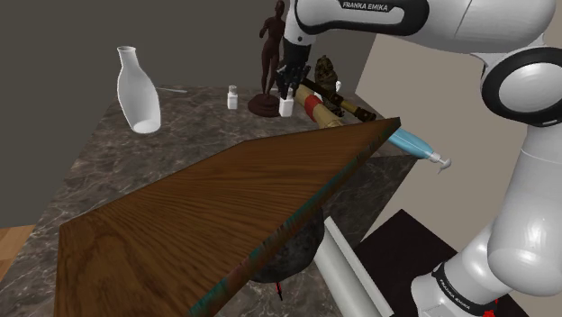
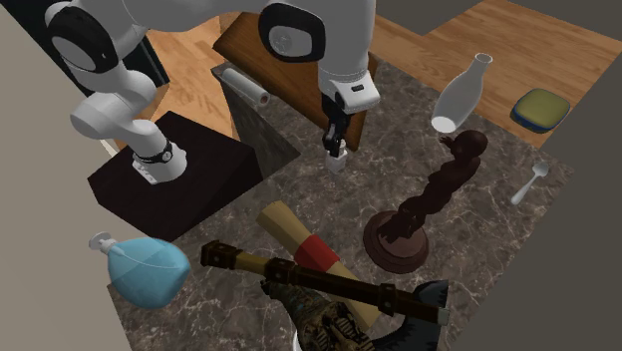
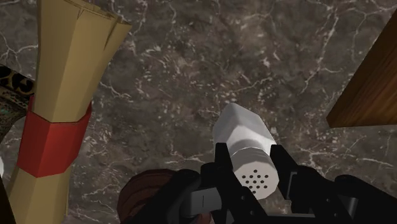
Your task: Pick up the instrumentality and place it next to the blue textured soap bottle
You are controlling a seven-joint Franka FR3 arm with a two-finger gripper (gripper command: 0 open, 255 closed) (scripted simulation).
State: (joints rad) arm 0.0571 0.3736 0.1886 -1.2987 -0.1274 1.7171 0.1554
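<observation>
**Shaker gripped; carry to soap bottle not yet done**

Tool [image 3: 250,159] is closed, both fingers clasping the white shaker [image 3: 245,137], holed cap toward the wrist cam. Grasp part of the pickup looks done; can't tell if the shaker is clear of the marble table [image 2: 289,189]. Blue soap bottle [image 2: 148,271] lies at the table's edge, well apart, w/ a red-banded scroll [image 2: 304,244] roughly btwn. Left: carry over, set down beside bottle, release.

The words FRANKA EMIKA are printed on the upper link of the white arm [image 1: 378,18], and again on its base [image 1: 453,285].
</observation>
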